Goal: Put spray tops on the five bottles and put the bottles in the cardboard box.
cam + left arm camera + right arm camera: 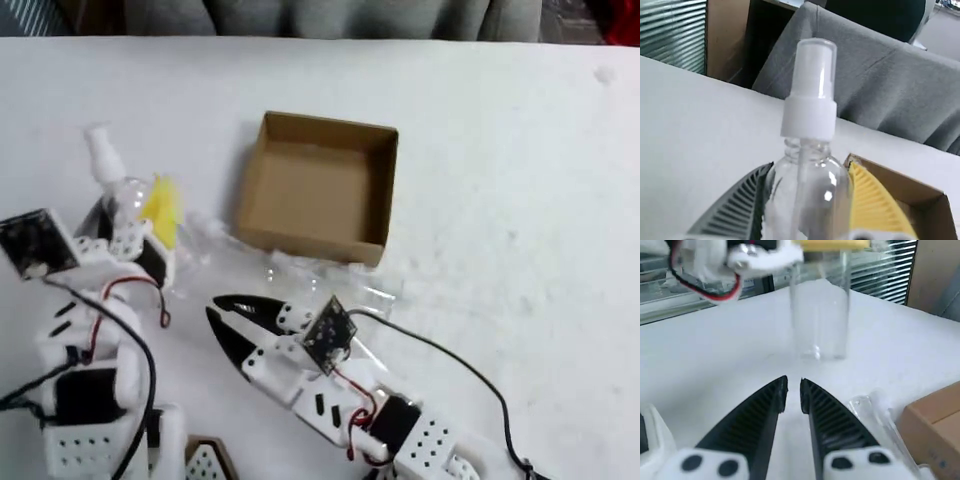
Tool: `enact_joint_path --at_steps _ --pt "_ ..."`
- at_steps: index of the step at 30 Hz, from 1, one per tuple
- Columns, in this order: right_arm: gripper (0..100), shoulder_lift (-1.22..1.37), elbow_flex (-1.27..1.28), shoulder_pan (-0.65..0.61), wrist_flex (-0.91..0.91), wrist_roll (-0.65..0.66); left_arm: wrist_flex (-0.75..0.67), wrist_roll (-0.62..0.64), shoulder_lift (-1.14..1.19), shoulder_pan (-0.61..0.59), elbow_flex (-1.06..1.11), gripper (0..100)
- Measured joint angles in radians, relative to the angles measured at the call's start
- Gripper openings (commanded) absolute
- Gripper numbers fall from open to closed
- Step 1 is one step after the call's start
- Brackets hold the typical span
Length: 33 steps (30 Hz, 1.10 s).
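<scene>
The cardboard box (315, 185) sits open on the white table (500, 150), with nothing visible inside it. Off the box's left side, the left hand (130, 205) is clenched around a clear bottle (807, 195), its grey finger (740, 210) on one side and its yellow finger (872, 205) on the other. This bottle is held upright with its base clear of the table and carries a white spray top (809, 100) on its neck. Clear bottles (330, 275) without tops lie on the table just beside the box's near wall; their number is hard to tell. Nearer than these, the right hand (793, 385) points away from the box toward the held bottle, its black fingers (832, 425) drawn almost together and grasping nothing.
</scene>
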Motion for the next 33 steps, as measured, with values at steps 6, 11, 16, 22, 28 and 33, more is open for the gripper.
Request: enact_joint_path --at_steps 6,11,16,22,28,33 --pt "1.5 -0.123 0.0 -0.002 0.126 0.0 -0.005 0.0 0.02 0.115 0.0 2" --pt "1.5 -0.259 0.0 -0.044 0.256 -0.002 -0.005 0.0 0.02 0.245 0.0 2" --pt "1.5 -0.328 0.0 -0.051 0.33 -0.002 -0.005 0.0 0.021 0.37 0.0 2" --pt "1.5 -0.336 0.0 -0.051 0.33 -0.002 0.0 -0.086 0.021 0.463 0.0 2" --pt "1.5 -0.334 0.0 -0.051 0.33 -0.002 0.08 -0.112 0.023 0.48 -0.078 2" --pt "1.5 -0.261 0.0 -0.035 0.275 -0.002 0.127 -0.112 0.023 0.479 -0.133 2"
